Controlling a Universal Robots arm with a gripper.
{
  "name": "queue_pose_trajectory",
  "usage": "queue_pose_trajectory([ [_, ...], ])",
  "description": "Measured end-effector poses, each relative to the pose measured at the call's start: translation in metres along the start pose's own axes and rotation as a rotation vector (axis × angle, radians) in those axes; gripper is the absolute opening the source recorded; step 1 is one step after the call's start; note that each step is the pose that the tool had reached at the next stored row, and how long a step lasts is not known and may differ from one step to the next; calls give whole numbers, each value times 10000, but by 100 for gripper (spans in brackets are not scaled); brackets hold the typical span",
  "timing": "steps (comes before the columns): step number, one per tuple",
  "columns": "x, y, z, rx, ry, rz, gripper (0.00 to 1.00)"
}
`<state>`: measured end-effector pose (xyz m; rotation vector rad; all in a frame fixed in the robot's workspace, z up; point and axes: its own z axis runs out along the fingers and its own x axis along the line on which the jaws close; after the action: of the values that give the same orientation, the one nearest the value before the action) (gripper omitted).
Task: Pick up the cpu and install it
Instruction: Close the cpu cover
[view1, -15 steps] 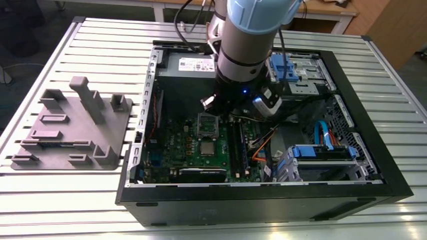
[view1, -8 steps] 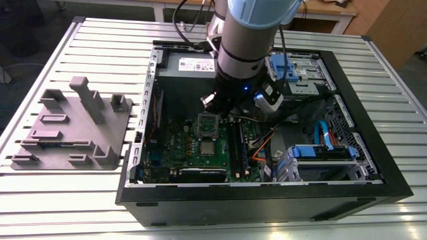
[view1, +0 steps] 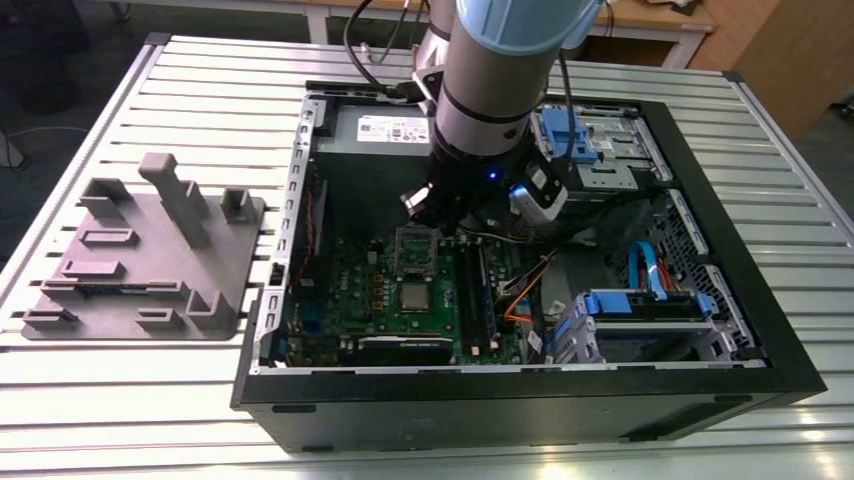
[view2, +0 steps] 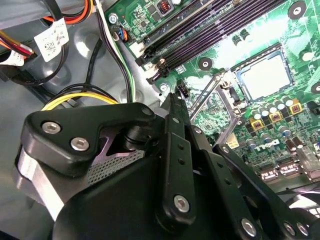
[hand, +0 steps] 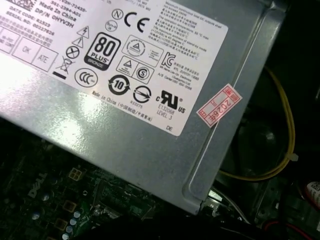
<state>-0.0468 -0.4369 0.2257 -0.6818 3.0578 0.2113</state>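
The cpu (view1: 418, 297), a small silver-grey square, lies flat in its dark socket on the green motherboard (view1: 360, 300) inside the open computer case. In the second wrist view the cpu (view2: 263, 76) sits inside the socket border, and the socket's metal frame (view2: 212, 97) stands tilted up beside it. My gripper (view1: 435, 203) hangs over the board just behind that raised frame (view1: 416, 245), apart from the cpu. Its black linkage shows close up in the second wrist view, where the tip of the gripper (view2: 175, 100) reaches toward the frame. Nothing shows in its grasp.
The case wall (view1: 534, 395) rings the board. A silver power supply (hand: 150, 110) lies close behind the arm, with a yellow cable (hand: 287, 145) beside it. Memory slots (view2: 200, 30), loose cables (view2: 115, 60) and blue drive cages (view1: 641, 305) crowd the exterior view's right. A grey fixture (view1: 134, 250) sits on the slatted table.
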Motion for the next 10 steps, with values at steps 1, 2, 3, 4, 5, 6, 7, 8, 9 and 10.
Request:
queue_pose_trajectory([
  [1,1,-1,-1,-2,6,-46,10],
  [2,2,-1,-1,-4,16,-127,10],
  [3,3,-2,-2,-8,28,-224,10],
  [4,3,-2,-3,-12,41,-328,10],
  [5,3,-2,-3,-15,56,-439,10],
  [6,3,-2,-4,-16,62,-486,10],
  [7,3,-2,-4,-16,62,-486,10],
  [8,3,-2,-4,-16,63,-487,10],
  [9,3,-2,-6,-17,63,-488,10],
  [10,3,-1,-15,-17,64,-494,10],
])
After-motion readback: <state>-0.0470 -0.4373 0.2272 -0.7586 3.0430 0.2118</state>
